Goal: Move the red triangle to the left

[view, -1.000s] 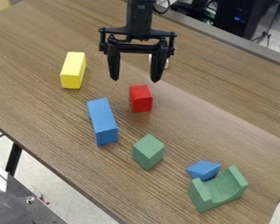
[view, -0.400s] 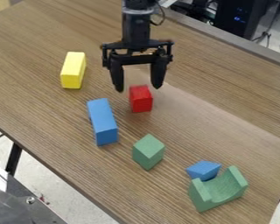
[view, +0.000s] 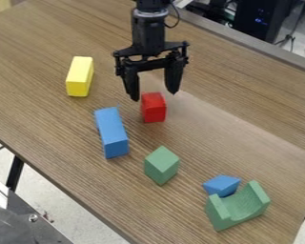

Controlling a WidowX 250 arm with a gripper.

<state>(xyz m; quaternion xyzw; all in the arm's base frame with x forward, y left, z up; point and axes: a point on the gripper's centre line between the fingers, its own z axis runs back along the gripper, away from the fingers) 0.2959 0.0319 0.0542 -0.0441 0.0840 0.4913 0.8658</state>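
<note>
Camera view: nearest the lens, the green arch (view: 226, 215) is sitting on the table (view: 244, 105), with the small blue block (view: 221, 185) lying close against it, and both are keeping the places they had in the earlier frames. Farther up, the green block (view: 161, 164) and then the long blue block (view: 112, 133) are also staying put. Just beyond, the red block (view: 154, 108), which I am taking to be the red triangle, is standing near the middle of the upper half, unmoved so far. What is changing is the gripper (view: 154, 96): it is coming down toward the red block, easing a little rightward in the view and turning slightly, its fingers spreading wide with nothing between them. One fingertip is showing right by the block's far corner, though I am not able to tell whether it is touching. So the task is likely passing from approach to grasp or push, with the leftward move still waiting. Sliding straight left could be risking a bump with the long blue block; farthest back on that side, the yellow block (view: 79, 78) is resting undisturbed
</note>
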